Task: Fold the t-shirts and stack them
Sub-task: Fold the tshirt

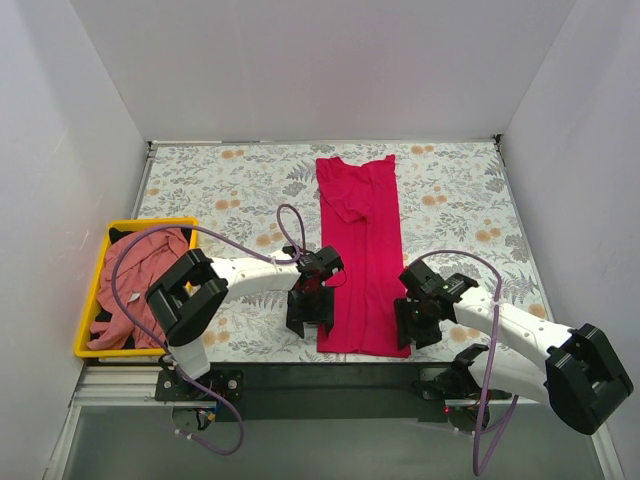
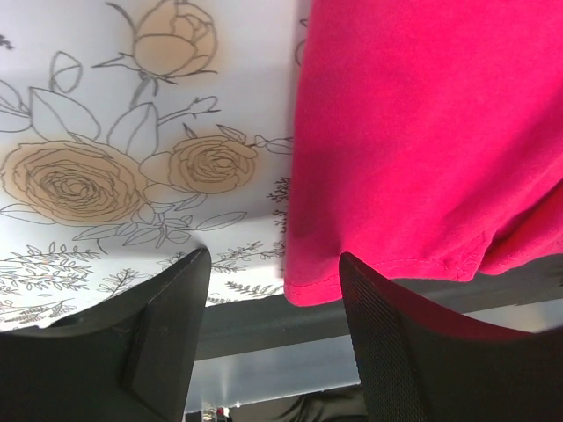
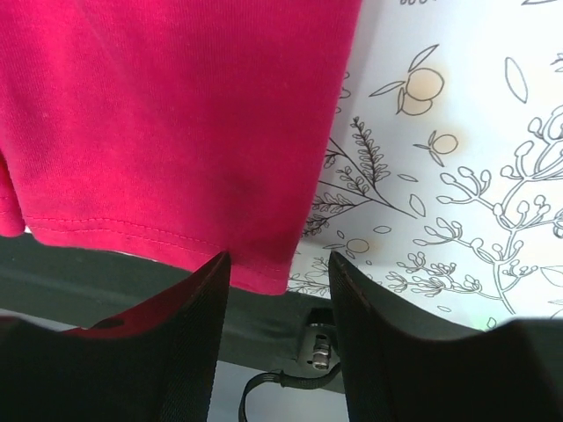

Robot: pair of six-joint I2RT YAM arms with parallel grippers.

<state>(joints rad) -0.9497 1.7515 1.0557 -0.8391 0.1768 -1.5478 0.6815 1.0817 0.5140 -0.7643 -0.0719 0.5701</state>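
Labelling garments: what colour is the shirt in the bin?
The shirt is dusty salmon-pink; top view shows it best.

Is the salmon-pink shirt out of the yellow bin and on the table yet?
No, the salmon-pink shirt lies bunched inside the yellow bin at the left of the top view.

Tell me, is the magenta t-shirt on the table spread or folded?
Folded lengthwise only. The magenta t-shirt lies as one long narrow strip on the table, sleeves turned in, with no crosswise fold yet.
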